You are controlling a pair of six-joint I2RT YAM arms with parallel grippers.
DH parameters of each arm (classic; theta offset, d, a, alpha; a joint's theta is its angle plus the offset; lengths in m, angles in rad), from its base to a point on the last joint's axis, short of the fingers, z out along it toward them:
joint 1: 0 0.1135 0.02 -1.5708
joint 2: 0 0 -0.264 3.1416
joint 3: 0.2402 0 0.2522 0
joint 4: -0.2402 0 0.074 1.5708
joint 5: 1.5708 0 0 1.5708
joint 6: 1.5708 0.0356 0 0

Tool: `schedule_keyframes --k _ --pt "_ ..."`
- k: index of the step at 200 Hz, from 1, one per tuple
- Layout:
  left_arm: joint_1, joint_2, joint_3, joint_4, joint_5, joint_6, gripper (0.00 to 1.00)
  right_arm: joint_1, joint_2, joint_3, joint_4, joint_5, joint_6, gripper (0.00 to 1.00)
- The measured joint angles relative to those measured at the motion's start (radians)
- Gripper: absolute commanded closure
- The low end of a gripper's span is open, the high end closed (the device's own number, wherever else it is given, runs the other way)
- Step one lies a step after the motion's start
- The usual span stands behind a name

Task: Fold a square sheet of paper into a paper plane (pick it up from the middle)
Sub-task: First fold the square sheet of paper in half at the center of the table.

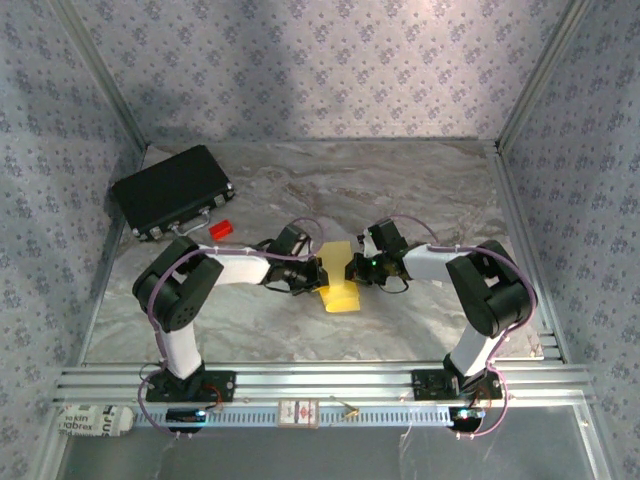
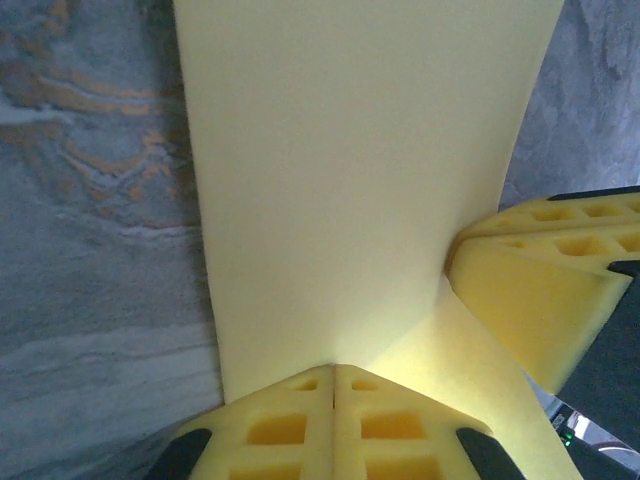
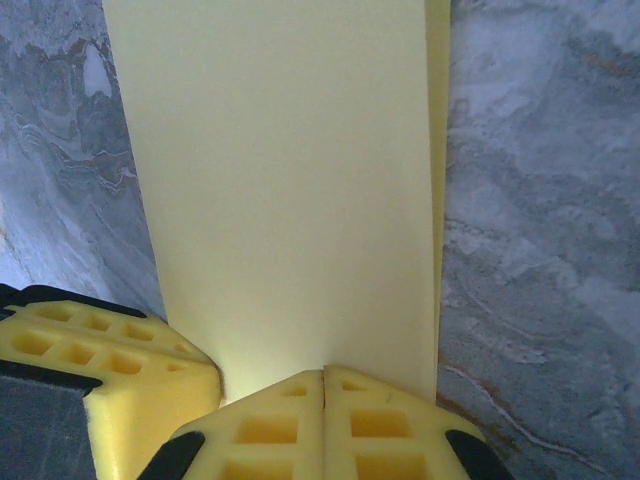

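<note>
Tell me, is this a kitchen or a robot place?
Probably a robot test booth, not a kitchen: a left arm and a right arm bolted to a metal rail, with patterned screen walls around a marble-look table.

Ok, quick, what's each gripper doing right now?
Left gripper: closed, pinching the edge of the yellow paper.
Right gripper: closed, pinching the same yellow paper.

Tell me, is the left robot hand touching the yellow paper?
Touching. In the left wrist view, the left gripper is pinched shut on the edge of the yellow paper, with no gap between them.
</note>
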Motion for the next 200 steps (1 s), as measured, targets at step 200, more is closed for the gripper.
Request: schedule_keyframes --k 200 --pt "-0.037 -0.082 -0.097 0.007 0.041 -0.026 0.97 0.0 -0.011 -0.011 0.006 0.011 0.0 1.0"
